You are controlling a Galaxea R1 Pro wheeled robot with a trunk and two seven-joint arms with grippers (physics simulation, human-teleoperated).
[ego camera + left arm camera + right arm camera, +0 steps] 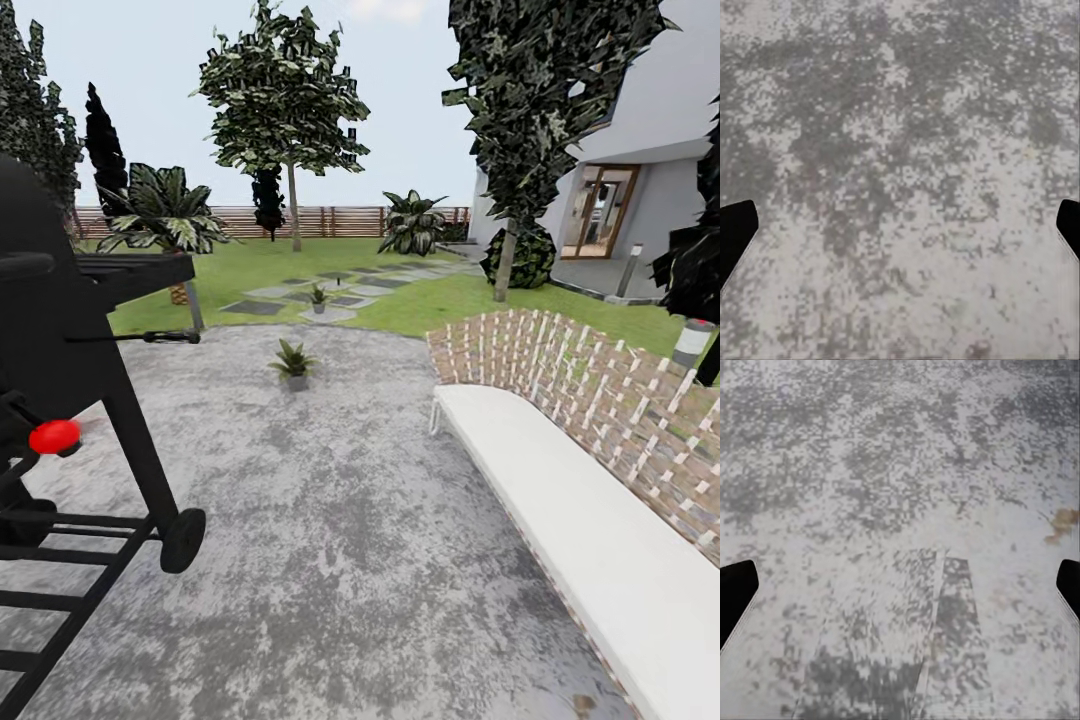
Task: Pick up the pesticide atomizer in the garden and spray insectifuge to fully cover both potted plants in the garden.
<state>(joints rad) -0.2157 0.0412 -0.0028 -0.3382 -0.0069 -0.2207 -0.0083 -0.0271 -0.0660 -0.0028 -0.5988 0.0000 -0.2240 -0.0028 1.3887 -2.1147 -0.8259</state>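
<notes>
Two potted plants stand ahead in the head view. One potted plant (293,362) sits on the grey patio (330,520); the other potted plant (318,296) is farther off among the stepping stones on the lawn. A red rounded top (54,436) shows against the black grill; I cannot tell whether it belongs to the pesticide atomizer. My left gripper (900,232) is open over bare paving, its dark fingertips (735,232) at the picture's sides. The right gripper (900,592) is open too, above paving with a straight seam.
A black wheeled grill (90,400) fills the near left. A long bench (590,500) with a white cushion and woven back runs along the right. Beyond it are a bollard lamp (692,345), the house (640,200), trees and a brown slatted fence (330,220).
</notes>
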